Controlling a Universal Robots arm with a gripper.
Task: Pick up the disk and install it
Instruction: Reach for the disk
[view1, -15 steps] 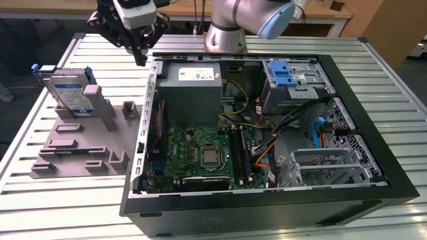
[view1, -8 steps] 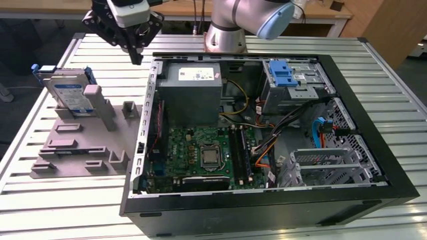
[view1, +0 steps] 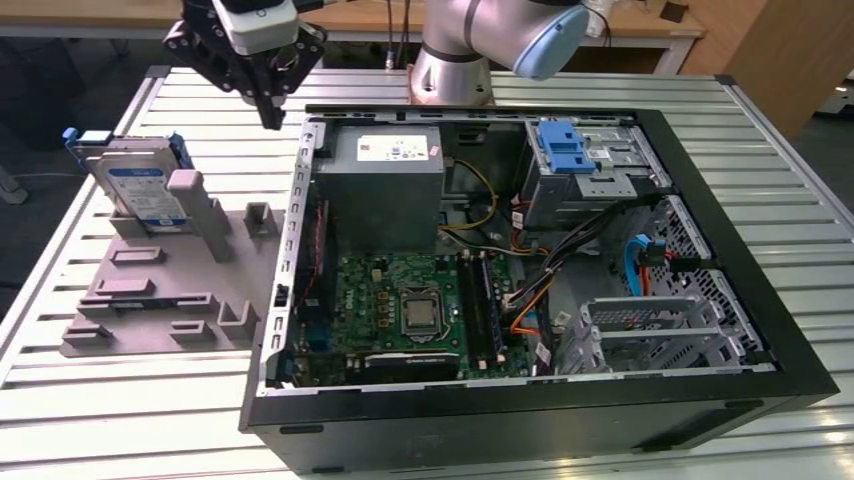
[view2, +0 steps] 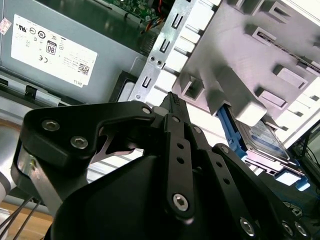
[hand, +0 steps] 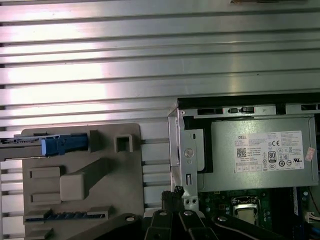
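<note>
A knock against sheet metal is judged the nearest risk. The pincer (view1: 274, 118) is hung in the upper left of the exterior view, close to the rear corner of the open computer case (view1: 534, 405), and in the first wrist view its tips are seen just beside the case's wall. A careless sideways sweep could catch that edge.

The disk (view1: 140, 188) is stood on edge in a grey holder (view1: 147, 300) at the exterior view's left, on the slatted surface (view1: 80, 400), with a grey post (view1: 187, 205) just beside its face. A grasp taken off-centre could tilt it in its slot or jam it against the post, and a shallow grasp on the blue frame might let it slip. Inside the case, loose cables (view1: 587, 235) lie near the drive cage (view1: 587, 170) at upper right. A disk carried there could be snagged on them.

The pincer's fingers are drawn together to a point — clenched, it appears — and nothing is held or touched. The disk is left apart from it, untouched.
</note>
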